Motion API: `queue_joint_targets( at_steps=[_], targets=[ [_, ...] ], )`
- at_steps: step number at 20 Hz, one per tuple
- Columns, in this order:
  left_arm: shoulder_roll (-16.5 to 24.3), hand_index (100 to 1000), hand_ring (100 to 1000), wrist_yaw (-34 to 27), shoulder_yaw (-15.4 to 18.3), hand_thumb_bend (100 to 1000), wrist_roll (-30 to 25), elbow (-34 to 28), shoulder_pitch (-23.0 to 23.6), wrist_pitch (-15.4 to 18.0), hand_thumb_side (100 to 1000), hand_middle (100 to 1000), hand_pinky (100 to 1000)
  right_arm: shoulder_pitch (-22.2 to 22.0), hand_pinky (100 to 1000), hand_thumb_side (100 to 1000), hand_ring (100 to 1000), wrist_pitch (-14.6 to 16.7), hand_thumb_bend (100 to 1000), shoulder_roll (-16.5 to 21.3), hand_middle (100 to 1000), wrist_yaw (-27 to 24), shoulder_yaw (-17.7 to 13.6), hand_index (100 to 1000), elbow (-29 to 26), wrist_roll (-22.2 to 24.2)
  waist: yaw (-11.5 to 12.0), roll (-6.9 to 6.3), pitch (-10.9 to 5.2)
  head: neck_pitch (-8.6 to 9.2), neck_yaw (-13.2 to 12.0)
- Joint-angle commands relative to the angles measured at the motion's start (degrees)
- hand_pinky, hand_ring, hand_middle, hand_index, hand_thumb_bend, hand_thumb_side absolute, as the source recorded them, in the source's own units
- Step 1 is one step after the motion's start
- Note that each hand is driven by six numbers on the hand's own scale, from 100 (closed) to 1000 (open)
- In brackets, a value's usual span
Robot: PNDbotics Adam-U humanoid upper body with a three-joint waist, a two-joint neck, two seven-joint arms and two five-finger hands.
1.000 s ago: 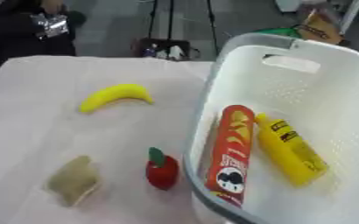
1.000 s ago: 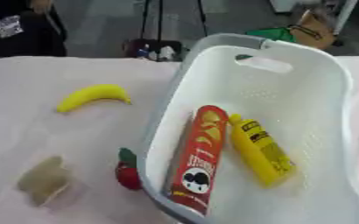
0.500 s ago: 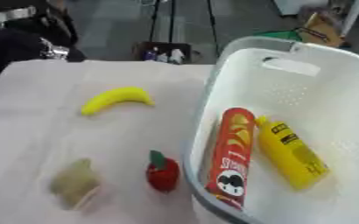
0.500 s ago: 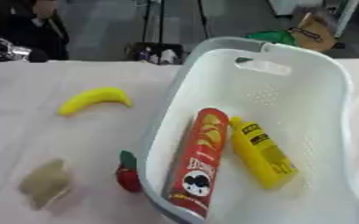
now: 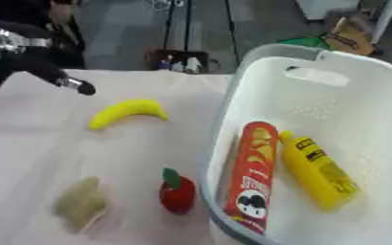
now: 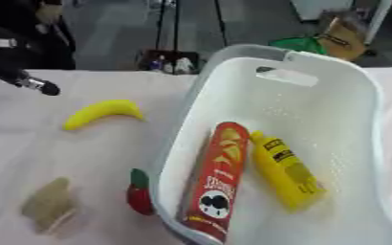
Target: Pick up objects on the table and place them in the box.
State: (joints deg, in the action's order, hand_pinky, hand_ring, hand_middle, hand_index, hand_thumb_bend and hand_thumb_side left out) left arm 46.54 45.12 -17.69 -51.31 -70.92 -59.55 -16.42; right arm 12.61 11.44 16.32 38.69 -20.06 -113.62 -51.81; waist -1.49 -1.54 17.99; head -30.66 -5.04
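Left hand [image 5: 32, 67] is coming in from the upper left over the counter [image 5: 32, 143], one of its fingers [image 5: 81, 87] pointing toward the banana [image 5: 127, 112]. Fingers look extended and hold nothing. Right hand isn't in view.

Banana lies on the counter left of the white box [image 5: 333, 95], well apart from the hand's tip. I judge it light, smooth, curved, likely plastic, so it may roll or slip. I'd take it across the thick middle, thumb on the inside curve.

Red apple-like thing [image 5: 178, 194] sits just beside the box wall: round, slick, cramped on that side. Tan piece [image 5: 82, 206] looks flat and soft; pinch from the edges.

Red can [image 5: 253, 174] and yellow bottle [image 5: 316, 172] are already in the box.
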Motion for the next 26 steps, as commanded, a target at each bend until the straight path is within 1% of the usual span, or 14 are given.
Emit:
queue_joint_targets(
  at_steps=[1, 2, 3, 6, 11, 12, 13, 14, 15, 16, 20, 26],
  targets=[
    [0.6, 1000, 1000, -3.3, -0.5, 971, -0.7, 0.5, -1.6, -3.1, 771, 972, 1000, 0.4, 745, 727, 538, 0.3, 100, 1.3, 524, -0.1, 0.1, 664, -1.0, -0.2, -0.1, -0.04, -1.08, 0.70, -0.2],
    [0.7, 1000, 1000, -3.8, -0.8, 911, -0.7, 0.1, -1.6, -3.3, 726, 972, 1000, 0.4, 746, 729, 538, 0.3, 100, 1.3, 524, -0.1, 0.1, 664, -1.0, -0.2, -0.1, -0.07, -1.05, 0.73, -0.3],
    [0.8, 1000, 1000, -4.1, -1.1, 911, -0.7, -0.5, -1.5, -3.5, 726, 972, 1000, 0.4, 746, 729, 538, 0.3, 100, 1.3, 524, -0.1, 0.1, 664, -1.0, -0.2, -0.1, -0.09, -1.03, 0.76, -0.3],
    [1.3, 1000, 1000, -3.8, -1.6, 887, -0.5, -2.4, -1.1, -3.2, 685, 977, 1000, 0.4, 746, 729, 538, 0.3, 100, 1.3, 524, -0.1, 0.1, 664, -1.0, -0.2, -0.1, -0.13, -1.04, 0.85, -0.3],
    [1.4, 1000, 1000, -3.1, -2.1, 890, 0.5, -3.7, -0.6, -2.6, 655, 976, 1000, 0.4, 746, 729, 538, 0.3, 100, 1.2, 524, -0.1, 0.2, 664, -1.0, -0.2, -0.2, -0.08, -1.02, 1.10, -0.4],
    [1.3, 1000, 1000, -2.9, -2.3, 876, 0.6, -3.7, -0.6, -2.4, 627, 973, 1000, 0.4, 746, 729, 538, 0.3, 100, 1.2, 524, -0.2, 0.2, 664, -1.0, -0.2, -0.2, -0.07, -1.00, 1.17, -0.4],
    [1.3, 1000, 1000, -2.5, -2.6, 876, 0.7, -3.8, -0.6, -2.0, 627, 973, 1000, 0.4, 746, 729, 538, 0.3, 100, 1.2, 524, -0.2, 0.3, 664, -1.0, -0.2, -0.3, -0.05, -0.97, 1.23, -0.4],
    [1.3, 1000, 1000, -1.9, -2.8, 846, 0.9, -3.9, -0.7, -1.5, 619, 966, 1000, 0.4, 746, 730, 538, 0.3, 100, 1.2, 524, -0.2, 0.3, 664, -1.0, -0.2, -0.3, -0.04, -0.94, 1.26, -0.4],
    [1.2, 1000, 1000, -0.9, -3.0, 846, 1.2, -4.0, -0.7, -0.7, 619, 966, 1000, 0.4, 746, 730, 538, 0.3, 100, 1.1, 524, -0.2, 0.3, 664, -1.0, -0.2, -0.4, -0.03, -0.90, 1.30, -0.4],
    [1.1, 1000, 1000, 0.0, -3.1, 828, 1.3, -3.9, -0.8, 0.1, 607, 966, 1000, 0.4, 747, 730, 537, 0.3, 100, 1.1, 523, -0.2, 0.4, 664, -1.0, -0.2, -0.4, -0.03, -0.87, 1.32, -0.4],
    [-0.1, 1000, 1000, 2.8, -3.4, 823, 0.6, -2.4, -1.6, 2.5, 600, 961, 1000, 0.4, 747, 730, 537, 0.3, 100, 1.0, 523, -0.2, 0.5, 664, -1.0, -0.2, -0.4, -0.01, -0.79, 1.34, -0.5],
    [-2.5, 1000, 1000, 3.5, -4.0, 824, -0.1, 1.7, -3.1, 3.4, 599, 954, 1000, 0.3, 748, 730, 537, 0.3, 100, 0.9, 523, -0.3, 0.6, 664, -1.0, -0.2, -0.6, 0.06, -0.66, 1.32, -0.7]
  ],
)
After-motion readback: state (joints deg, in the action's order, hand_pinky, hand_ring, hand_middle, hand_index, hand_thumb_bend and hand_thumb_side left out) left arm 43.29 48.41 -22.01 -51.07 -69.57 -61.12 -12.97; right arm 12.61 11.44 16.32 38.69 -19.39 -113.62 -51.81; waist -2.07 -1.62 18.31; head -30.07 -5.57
